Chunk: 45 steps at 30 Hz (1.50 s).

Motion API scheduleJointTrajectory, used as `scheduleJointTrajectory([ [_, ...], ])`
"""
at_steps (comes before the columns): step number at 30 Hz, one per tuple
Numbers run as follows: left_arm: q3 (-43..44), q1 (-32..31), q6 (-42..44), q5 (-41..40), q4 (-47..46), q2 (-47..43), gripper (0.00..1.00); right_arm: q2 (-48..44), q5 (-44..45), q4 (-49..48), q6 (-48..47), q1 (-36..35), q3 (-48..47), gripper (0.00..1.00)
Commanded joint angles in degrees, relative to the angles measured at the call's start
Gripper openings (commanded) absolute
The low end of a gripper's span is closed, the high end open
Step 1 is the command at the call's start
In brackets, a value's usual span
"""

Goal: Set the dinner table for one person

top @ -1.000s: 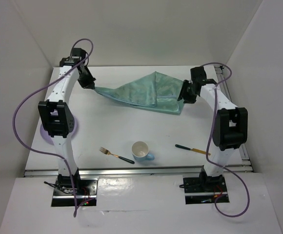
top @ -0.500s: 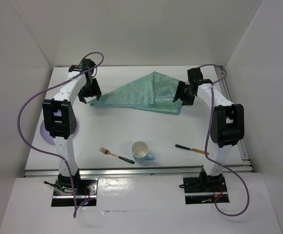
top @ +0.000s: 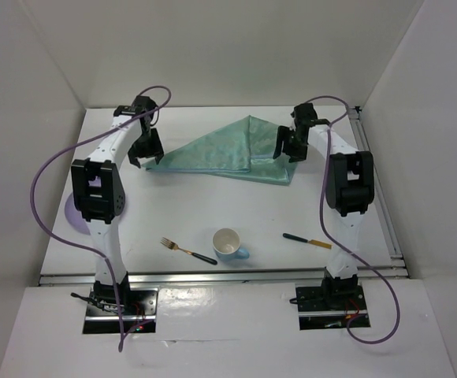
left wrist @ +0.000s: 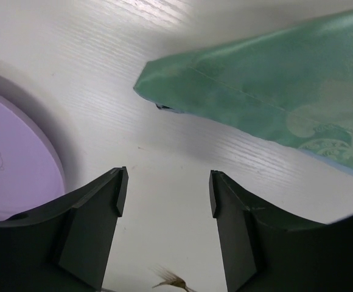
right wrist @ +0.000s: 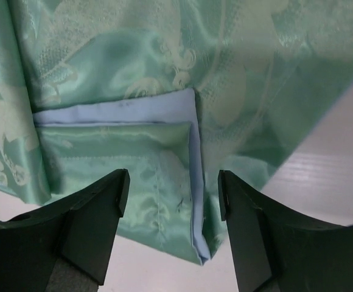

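Note:
The dinner table is a white top with a teal patterned cloth lying folded flat at its back. My left gripper hovers just off the cloth's left corner, open and empty. In the left wrist view the cloth corner lies ahead of the gripper, over bare table. My right gripper stands open above the cloth's right corner. In the right wrist view its jaws straddle the cloth and its blue folded hem without touching.
A purple plate sits at the left edge, partly behind the left arm, and shows in the left wrist view. Near the front lie a fork, a white and blue cup and a knife.
Both grippers opened and let go of the cloth corners. The cloth dropped from stretched and raised to flat on the table. The right gripper swung left over the cloth's right corner.

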State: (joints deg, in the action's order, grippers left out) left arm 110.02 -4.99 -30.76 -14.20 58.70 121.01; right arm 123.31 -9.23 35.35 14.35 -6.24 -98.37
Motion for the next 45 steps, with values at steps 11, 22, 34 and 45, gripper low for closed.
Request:
scheduleJointTrajectory([
  [11,18.6,-16.4,9.2,15.5,3.4,6.3,0.68,6.9,-4.7,0.4,-3.3,-1.6,-6.7,0.52],
  [22,24.7,-25.2,10.3,22.5,-0.2,13.5,0.75,-3.0,-3.1,-2.3,-3.3,-2.1,0.5,0.00],
  [34,26.6,-31.7,4.5,9.2,-7.6,17.7,0.70,-14.9,-6.1,-7.1,0.5,-2.1,15.0,0.00],
  [45,29.8,-31.7,-0.5,3.7,-12.0,21.8,0.62,-17.6,-9.9,-11.6,2.8,-2.1,23.4,0.00],
])
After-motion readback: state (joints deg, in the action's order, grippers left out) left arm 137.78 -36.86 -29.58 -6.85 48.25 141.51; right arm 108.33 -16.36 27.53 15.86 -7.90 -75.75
